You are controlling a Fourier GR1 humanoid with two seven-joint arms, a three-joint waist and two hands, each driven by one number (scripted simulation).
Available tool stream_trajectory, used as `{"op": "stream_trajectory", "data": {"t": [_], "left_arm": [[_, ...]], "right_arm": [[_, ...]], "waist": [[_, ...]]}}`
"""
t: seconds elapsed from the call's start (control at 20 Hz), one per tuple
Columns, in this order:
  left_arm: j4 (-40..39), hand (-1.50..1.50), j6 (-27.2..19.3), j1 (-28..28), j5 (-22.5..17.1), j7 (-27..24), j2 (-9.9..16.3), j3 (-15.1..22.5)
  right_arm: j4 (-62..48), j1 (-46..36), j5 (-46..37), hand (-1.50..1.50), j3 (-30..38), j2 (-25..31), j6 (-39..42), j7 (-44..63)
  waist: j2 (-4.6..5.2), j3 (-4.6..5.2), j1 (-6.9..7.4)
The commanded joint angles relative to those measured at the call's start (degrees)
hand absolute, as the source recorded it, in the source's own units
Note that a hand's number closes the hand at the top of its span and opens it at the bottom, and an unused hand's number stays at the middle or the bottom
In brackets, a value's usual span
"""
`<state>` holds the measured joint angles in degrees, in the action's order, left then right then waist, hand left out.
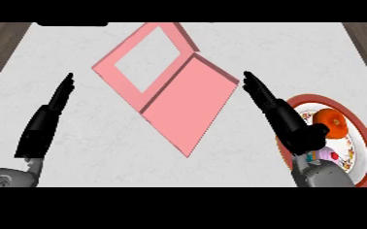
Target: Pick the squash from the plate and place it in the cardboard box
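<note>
- On the pale marbled bench, the landmark is the pink, flat-lying cardboard box with its flap folded out; it sits mid-bench, rotated diamond-wise.
- Right of the box, near the view's right edge: round red-rimmed patterned plate, partly cut off by the frame.
- On that plate: the orange, rounded squash, in the plate's upper part. Not yet lifted.
- Right hand: black, fingers straight and extended, pointing up-left; holds nothing. It lies between box and plate, overlapping the plate's left rim.
- Key relation: the squash lies just to the right of the right hand's palm, on the side away from the box. Right hand is far nearer; judged the one to grasp.
- Squash long axis: cannot tell, it reads near-round from above.
- Left hand: left of the box, fingers straight, open, resting.
- Hidden: plate's lower-left portion behind the right forearm; whether the hand touches the squash is unclear.
</note>
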<state>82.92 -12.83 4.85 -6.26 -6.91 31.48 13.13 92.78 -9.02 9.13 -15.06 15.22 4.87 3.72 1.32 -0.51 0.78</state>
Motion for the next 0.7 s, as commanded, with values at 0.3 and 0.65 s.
{"op": "stream_trajectory", "data": {"t": [0.3,0.65], "left_arm": [[-2.74,0.00,-0.94,-2.05,-0.25,1.93,-0.52,-0.85],[-2.85,0.00,-0.37,-2.80,-0.62,1.80,-2.06,0.22]], "right_arm": [[1.68,2.50,16.73,-1.50,24.32,-1.26,-0.52,-27.24],[-13.42,11.23,8.28,-1.50,40.79,13.31,6.76,-55.02]], "waist": [[-4.22,-4.58,-10.03],[-0.72,-0.56,-5.97]]}}
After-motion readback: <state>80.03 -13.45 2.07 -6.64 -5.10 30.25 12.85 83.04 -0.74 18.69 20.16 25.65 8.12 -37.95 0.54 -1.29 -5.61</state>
